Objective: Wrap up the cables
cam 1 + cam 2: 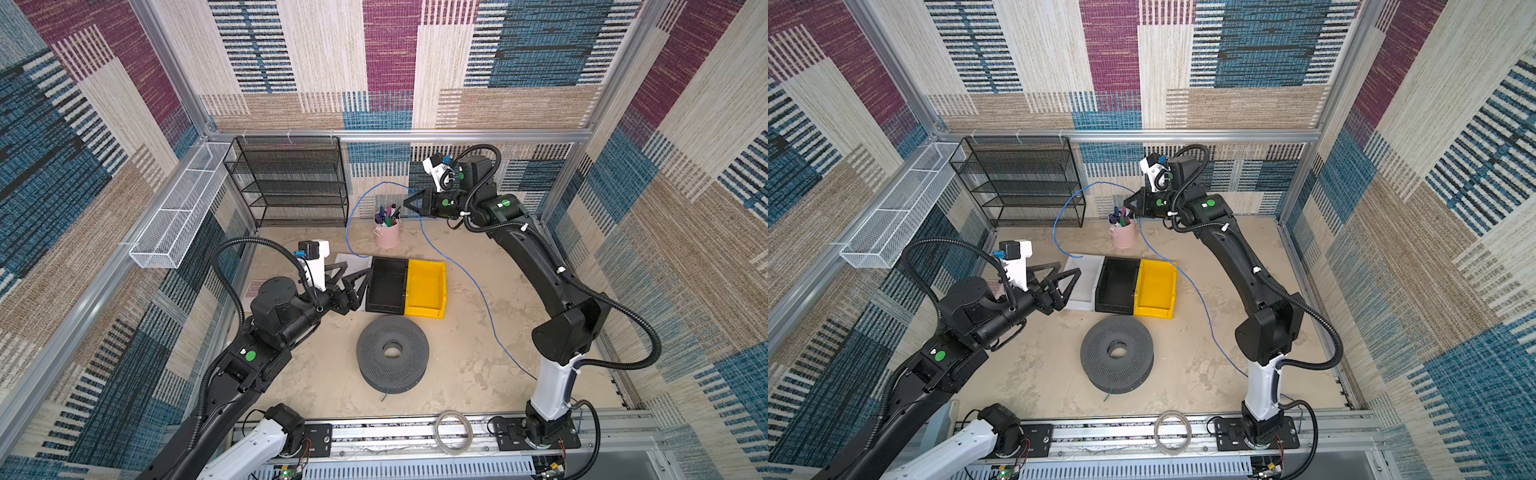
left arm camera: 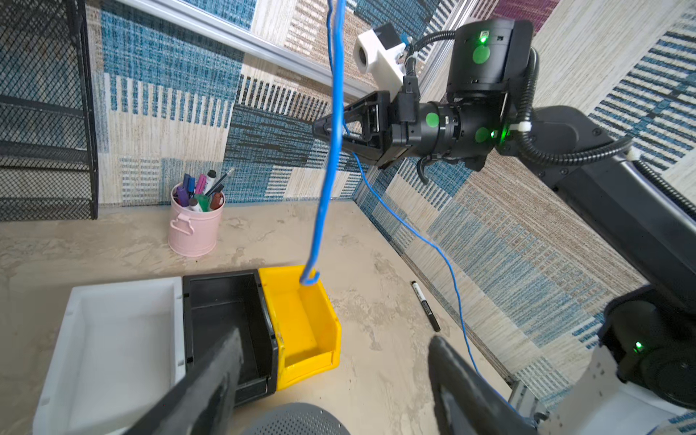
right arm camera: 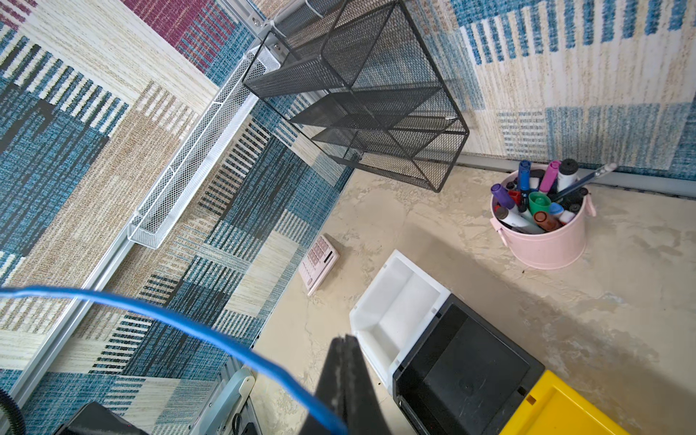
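The left arm reaches high and level, its left fingers point(image 2: 211, 376) spread and empty at the left edge of the white bin point(image 1: 1088, 270). It, the black bin point(image 1: 386, 286) and the yellow bin point(image 1: 426, 291) touch in a row; a grey spool point(image 1: 392, 353) sits nearer. Right of them the desk point(image 1: 457, 374) lies mostly open, crossed by the blue cable point(image 2: 324, 188) trailing from the right fingers point(image 3: 342, 376), which are clenched on it and raised near the far wall, above and right of a pink cup point(image 1: 387, 237).

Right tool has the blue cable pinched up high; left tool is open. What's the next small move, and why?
Probably move the left tool to the hanging strand of the blue cable and close on it. The right tool is shut on the cable up high, a loose end hangs down toward the white bin, and the left tool is open, empty and nearby.
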### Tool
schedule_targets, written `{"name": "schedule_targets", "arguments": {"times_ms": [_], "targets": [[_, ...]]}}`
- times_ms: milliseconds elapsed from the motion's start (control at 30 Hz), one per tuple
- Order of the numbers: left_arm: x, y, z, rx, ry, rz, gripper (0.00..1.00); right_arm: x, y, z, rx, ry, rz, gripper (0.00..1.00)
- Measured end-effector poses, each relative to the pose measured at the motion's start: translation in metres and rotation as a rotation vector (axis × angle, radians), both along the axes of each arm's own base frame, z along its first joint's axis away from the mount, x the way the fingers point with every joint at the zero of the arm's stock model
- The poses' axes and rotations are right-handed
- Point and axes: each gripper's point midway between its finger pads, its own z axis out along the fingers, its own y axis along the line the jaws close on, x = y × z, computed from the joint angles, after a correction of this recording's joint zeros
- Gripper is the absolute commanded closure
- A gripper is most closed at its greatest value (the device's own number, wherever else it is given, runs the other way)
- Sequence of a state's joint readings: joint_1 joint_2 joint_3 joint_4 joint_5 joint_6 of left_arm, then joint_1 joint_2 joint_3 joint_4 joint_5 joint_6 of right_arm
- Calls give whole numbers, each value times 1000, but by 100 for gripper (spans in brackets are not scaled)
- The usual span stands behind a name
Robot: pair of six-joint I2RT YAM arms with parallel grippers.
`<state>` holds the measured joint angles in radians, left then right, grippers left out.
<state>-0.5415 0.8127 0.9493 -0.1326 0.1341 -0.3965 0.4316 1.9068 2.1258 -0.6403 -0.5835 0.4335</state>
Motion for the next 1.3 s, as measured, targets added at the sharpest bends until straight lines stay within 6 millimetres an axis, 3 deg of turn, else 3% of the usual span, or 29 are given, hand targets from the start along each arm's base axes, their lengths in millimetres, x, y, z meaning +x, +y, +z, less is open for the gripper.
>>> {"name": "schedule_targets", "arguments": {"times_ms": [167, 367, 533, 767, 867, 933, 1033, 1100, 1300], "targets": [[18, 5, 0, -2, -35, 77, 26, 1, 0, 2, 8, -2, -2, 100], [34, 15, 2, 5, -67, 177, 39, 0, 0, 1, 8, -4, -2, 100], [43, 15, 2, 6, -71, 205, 48, 0, 0, -9, -1, 17, -2, 100], [53, 10, -2, 6, -70, 205, 59, -2, -1, -3, 5, 2, -2, 100], [56, 8, -6, 9, -58, 205, 68, -3, -1, 2, 11, -12, -2, 100], [58, 7, -8, 6, -51, 205, 79, -3, -1, 4, 15, -18, -1, 100], [59, 6, -8, 2, -45, 206, 84, -4, -2, 6, 16, -22, -2, 100], [59, 7, -5, -8, -46, 209, 100, -5, -2, 9, 19, -28, -2, 100], [54, 14, 7, 27, -17, 215, 100, -1, -9, 20, -5, -79, -15, 100]]}}
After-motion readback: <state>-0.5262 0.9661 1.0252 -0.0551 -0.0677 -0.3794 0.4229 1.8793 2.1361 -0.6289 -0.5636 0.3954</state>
